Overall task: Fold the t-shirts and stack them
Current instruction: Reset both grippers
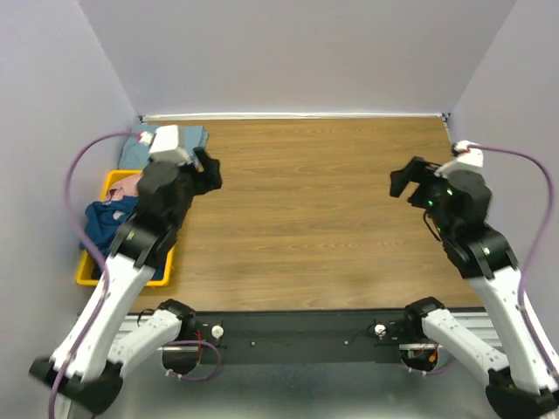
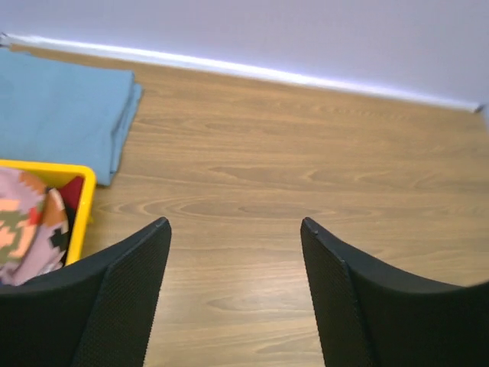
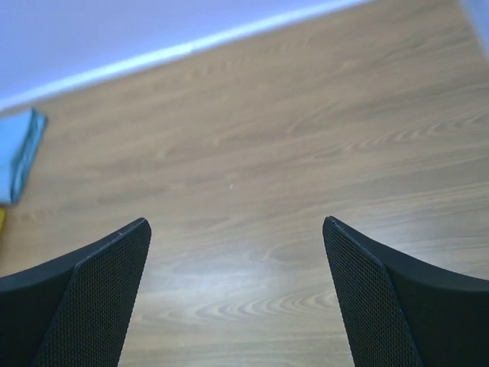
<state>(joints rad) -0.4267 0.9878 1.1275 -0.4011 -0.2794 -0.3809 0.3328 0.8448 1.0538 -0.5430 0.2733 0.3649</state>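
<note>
At the far-left corner of the desk (image 1: 306, 218) lies the folded blue-grey t-shirt (image 2: 61, 115); the navy t-shirt (image 1: 109, 218) and pink patterned t-shirt (image 2: 27, 222) sit in the yellow bin (image 2: 46, 168) — left pincer (image 2: 233, 225) and right pincer (image 3: 237, 222) gape wide, empty.

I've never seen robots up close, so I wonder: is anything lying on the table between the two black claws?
Nothing: from the left gripper to the right gripper runs only bare wooden table, as the top view shows.
</note>
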